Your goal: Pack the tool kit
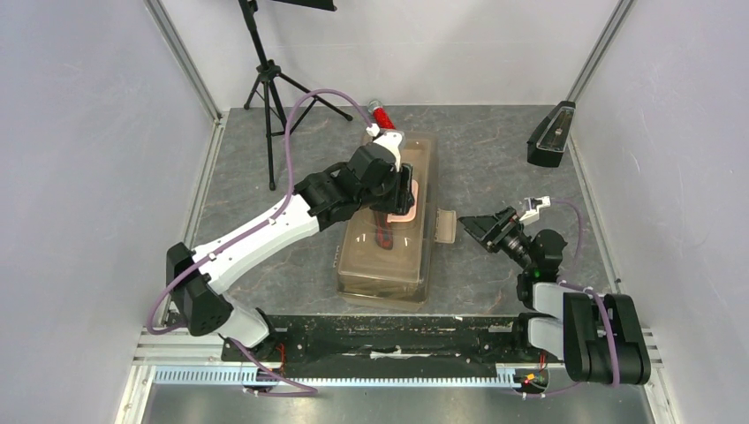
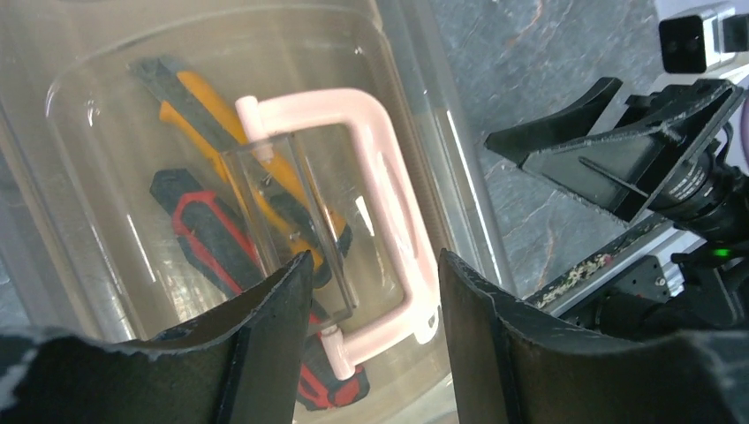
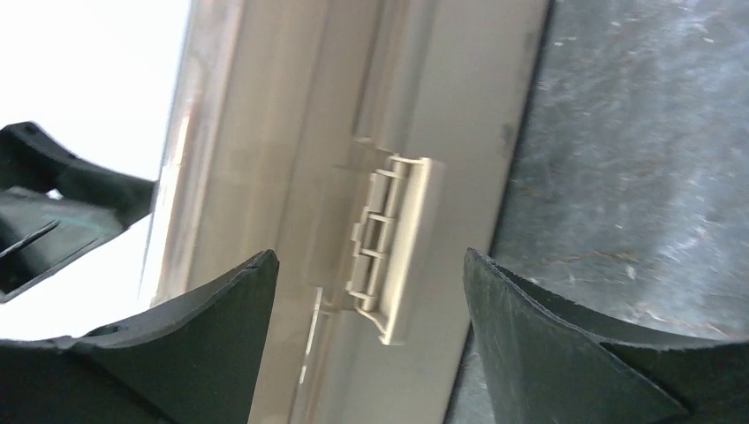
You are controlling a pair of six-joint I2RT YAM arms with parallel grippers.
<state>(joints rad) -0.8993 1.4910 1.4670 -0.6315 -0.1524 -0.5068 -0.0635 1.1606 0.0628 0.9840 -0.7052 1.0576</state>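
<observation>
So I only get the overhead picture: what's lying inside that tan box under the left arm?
Observer: The left wrist view shows an orange utility knife and a red utility knife lying inside the toolbox.
Operator: Is that hand gripping the pink handle?
Observer: No. The left gripper is open, its fingers apart either side of the handle's bar.
Operator: And the other one?
Observer: The right gripper is open too, aimed at the latch, not touching it.
</observation>
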